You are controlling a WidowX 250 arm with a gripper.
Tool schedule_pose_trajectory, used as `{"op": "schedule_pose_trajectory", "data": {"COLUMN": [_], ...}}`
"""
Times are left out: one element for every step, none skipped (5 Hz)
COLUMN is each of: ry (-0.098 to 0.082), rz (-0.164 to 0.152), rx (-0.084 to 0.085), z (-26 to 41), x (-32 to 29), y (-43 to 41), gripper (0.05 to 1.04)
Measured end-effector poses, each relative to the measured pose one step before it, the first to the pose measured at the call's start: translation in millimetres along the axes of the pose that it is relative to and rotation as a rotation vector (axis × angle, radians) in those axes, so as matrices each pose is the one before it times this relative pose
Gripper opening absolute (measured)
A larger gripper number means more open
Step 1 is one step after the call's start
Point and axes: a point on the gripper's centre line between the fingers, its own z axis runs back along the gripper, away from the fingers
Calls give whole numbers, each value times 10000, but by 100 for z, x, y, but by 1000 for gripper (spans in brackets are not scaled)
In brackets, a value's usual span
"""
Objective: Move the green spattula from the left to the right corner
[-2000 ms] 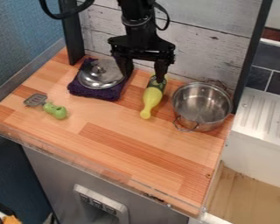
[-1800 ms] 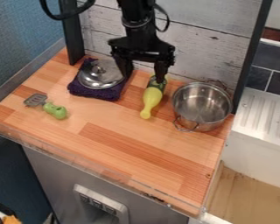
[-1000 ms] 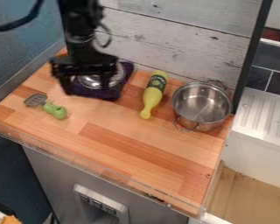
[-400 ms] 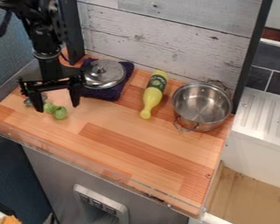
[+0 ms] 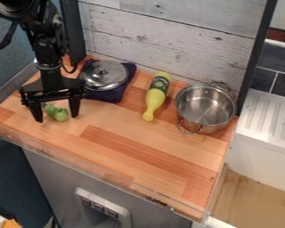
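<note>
Jaws spread wide, the gripper (image 5: 57,118) hangs at nine o'clock on the counter (image 5: 139,153), the spatula's (image 5: 61,115) green handle seen between its fingers; the lid (image 5: 104,76) sits on the cloth (image 5: 112,95) at eleven, the bottle (image 5: 156,94) lies at one, and the pot (image 5: 205,109) stands near three

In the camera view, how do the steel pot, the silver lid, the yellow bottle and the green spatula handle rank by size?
1. Steel pot
2. Silver lid and yellow bottle, unranked: the lid looks broader, the bottle longer
3. Green spatula handle
</note>
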Motion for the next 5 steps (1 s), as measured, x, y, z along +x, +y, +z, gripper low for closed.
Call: {"op": "schedule_pose_trajectory", "data": {"ry": [-336, 33, 50, -341, -362], "rz": [296, 54, -3, -163, -169], "rx": [-74, 2, -113, -218, -401], "z": [-272, 21, 695, 1863, 2625], "x": [263, -198, -459, -99, -230], "y": [189, 59, 62, 177, -94], "gripper": [654, 408, 403, 403, 402]}}
